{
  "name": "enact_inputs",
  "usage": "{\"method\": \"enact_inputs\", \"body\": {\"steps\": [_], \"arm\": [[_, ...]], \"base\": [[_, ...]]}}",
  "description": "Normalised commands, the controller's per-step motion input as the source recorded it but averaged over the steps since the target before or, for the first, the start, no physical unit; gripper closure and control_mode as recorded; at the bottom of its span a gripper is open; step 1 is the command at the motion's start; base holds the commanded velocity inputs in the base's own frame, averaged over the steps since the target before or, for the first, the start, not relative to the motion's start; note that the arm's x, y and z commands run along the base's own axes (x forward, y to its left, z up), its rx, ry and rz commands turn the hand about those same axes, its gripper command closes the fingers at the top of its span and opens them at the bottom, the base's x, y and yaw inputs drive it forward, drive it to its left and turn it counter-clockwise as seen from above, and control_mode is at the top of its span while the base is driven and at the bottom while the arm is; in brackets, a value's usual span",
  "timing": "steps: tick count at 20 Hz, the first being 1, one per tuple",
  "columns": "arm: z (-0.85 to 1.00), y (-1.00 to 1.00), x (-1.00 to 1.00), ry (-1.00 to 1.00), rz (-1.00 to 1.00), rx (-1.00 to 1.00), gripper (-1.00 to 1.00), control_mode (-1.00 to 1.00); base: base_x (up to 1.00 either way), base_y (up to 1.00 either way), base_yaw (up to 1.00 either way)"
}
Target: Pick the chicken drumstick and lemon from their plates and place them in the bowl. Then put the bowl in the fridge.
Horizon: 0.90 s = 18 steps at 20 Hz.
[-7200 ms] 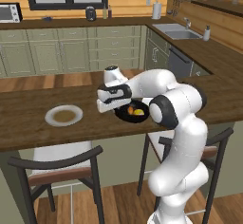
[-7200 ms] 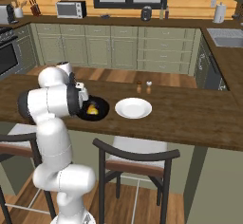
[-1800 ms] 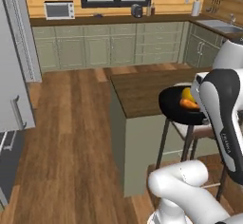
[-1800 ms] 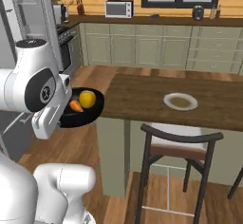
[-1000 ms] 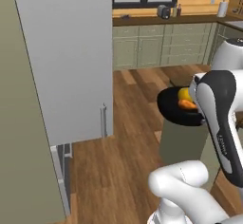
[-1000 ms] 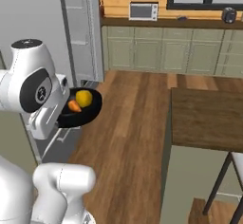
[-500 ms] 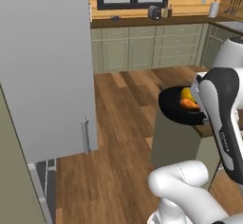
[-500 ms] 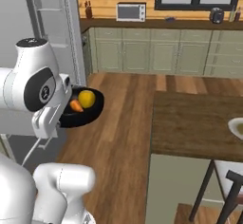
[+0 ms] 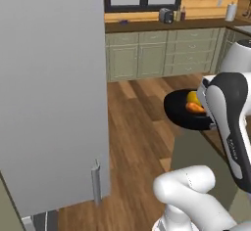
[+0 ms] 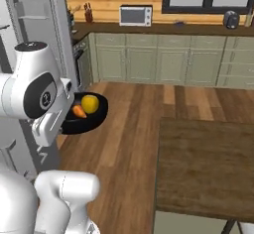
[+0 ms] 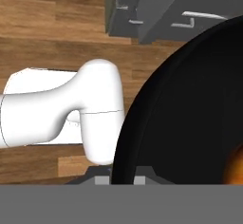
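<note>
so the gripper [image 11: 124, 179] pinches the bowl [image 9: 182, 113] by its rim, held in air near the fridge [image 9: 51, 93]; glossy, rigid, lopsided load (lemon [image 10: 90, 103] and chicken drumstick [image 10: 78, 111] roll loose), so keep it level.

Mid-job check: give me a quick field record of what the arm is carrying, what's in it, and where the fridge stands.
carried item: bowl, black, held up off the floor beside the arm
bowl contents: lemon and chicken drumstick, side by side
gripper: shut on the bowl's rim, seen at the bottom of the hand view
fridge: grey door fills the left of the left base view, handle low on its edge
under the bowl: wood floor
next to do: bowl not yet in fridge
</note>
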Motion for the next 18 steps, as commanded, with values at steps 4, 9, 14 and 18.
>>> {"method": "enact_inputs", "body": {"steps": [4, 9, 14, 18], "arm": [[0.00, 0.00, 0.00, 0.00, 0.00, 0.00, 1.00, 1.00], [0.00, 0.00, 0.00, 0.00, 0.00, 0.00, 1.00, 1.00], [0.00, 0.00, 0.00, 0.00, 0.00, 0.00, 1.00, 1.00], [0.00, 0.00, 0.00, 0.00, 0.00, 0.00, 1.00, 1.00]], "base": [[0.99, 0.00, 0.03], [0.92, -0.04, 0.06], [0.64, -0.05, 0.11], [-0.17, 0.00, 0.58]]}}
